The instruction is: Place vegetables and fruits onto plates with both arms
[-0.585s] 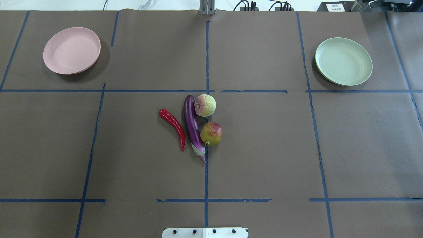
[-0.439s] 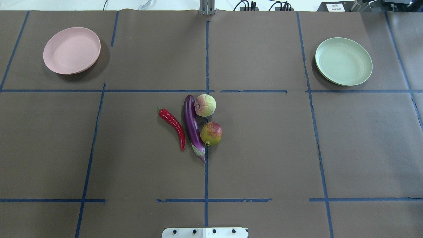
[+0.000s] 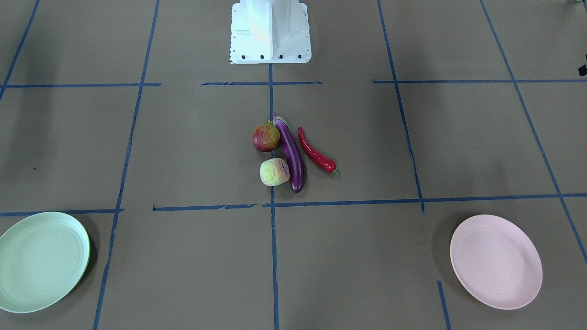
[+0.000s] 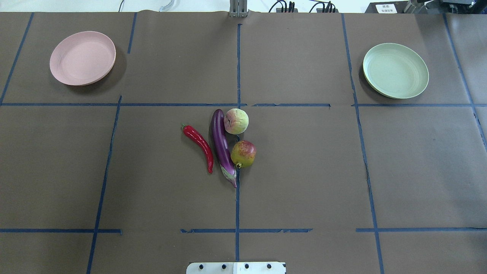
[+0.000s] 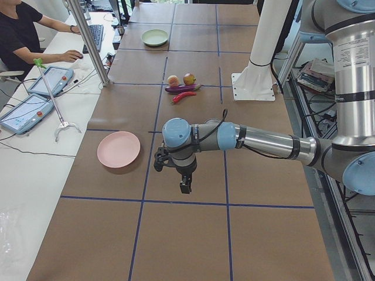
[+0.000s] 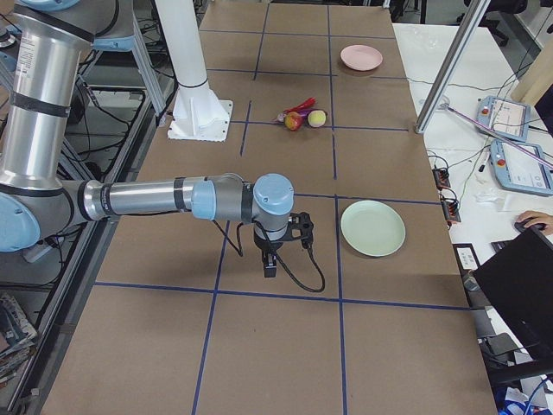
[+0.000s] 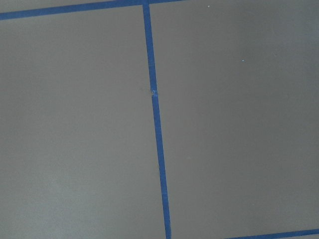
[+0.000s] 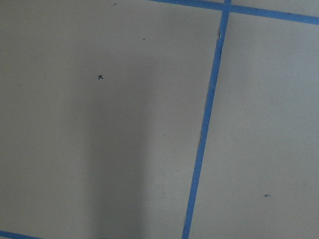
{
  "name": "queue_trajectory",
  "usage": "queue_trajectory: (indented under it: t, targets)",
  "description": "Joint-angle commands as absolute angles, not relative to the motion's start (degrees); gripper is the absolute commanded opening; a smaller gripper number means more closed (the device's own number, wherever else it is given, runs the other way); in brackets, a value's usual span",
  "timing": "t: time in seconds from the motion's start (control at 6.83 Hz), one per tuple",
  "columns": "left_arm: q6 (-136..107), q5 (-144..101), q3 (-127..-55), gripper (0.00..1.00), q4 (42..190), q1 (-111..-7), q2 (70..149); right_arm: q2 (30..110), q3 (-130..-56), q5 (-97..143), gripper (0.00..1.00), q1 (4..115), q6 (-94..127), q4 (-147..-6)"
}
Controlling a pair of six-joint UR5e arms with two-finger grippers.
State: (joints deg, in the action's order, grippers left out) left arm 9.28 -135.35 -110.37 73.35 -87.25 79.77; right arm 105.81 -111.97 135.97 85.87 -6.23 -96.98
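On the robot's left, the left arm reaches out over the brown, blue-taped surface. Its left end effector points down above a bare patch. It shows only in the side view, so I cannot tell whether its fingers are apart or together. The pink plate lies near it, at the far left of the surface, with nothing on it.

Toward the middle, the four items lie in a tight cluster on the surface, well apart from both plates. Leftmost is the red chili pepper, curved and lying lengthwise just beside the eggplant with a narrow gap between them. The eggplant's pale stem cap points toward the robot's base. The peach sits against the right side of the eggplant's far end. The pomegranate rests against the eggplant nearer the stem, a small gap separating the two fruits.

At the far right lies the green plate, also bare. The right arm stretches out beside it, and its right end effector points down over the surface. Whether its fingers are apart or together cannot be told either.
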Motion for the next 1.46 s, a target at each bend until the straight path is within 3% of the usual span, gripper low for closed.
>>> queue_trajectory:
  t: [0.0,1.32]
  targets:
    - [9.6,-135.5,-110.6,1.0,73.5,-87.2,79.7,105.9,-112.0,136.0,1.0,85.9,-6.9,-96.9]
    - [9.8,-136.1,-110.7,1.0,73.7,-87.3,79.8,105.9,-111.6,136.2,1.0,85.9,-6.1,-97.0]
